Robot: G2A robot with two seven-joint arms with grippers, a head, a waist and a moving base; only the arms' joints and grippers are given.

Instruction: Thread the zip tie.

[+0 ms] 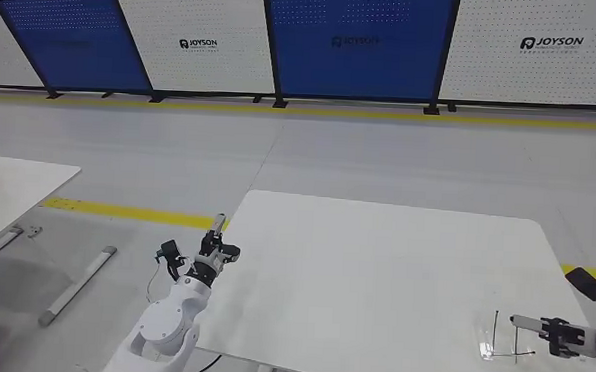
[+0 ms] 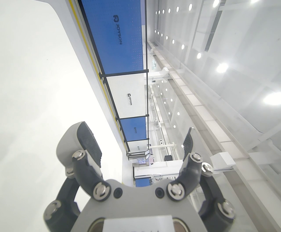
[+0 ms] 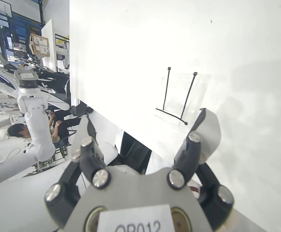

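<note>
**Still before the pick-up**

Three black ties (image 3: 166, 87) lie on a clear sheet (image 3: 198, 87) near the right edge of the surface (image 1: 374, 269). Our right jaws hang apart just beside them. Our left jaws, also apart, sit well away. Next we must pinch one tie.

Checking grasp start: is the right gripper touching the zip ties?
Apart. Right wrist view: the right gripper has its jaws open and empty; the zip ties lie on the table beyond them, bare surface between.
</note>
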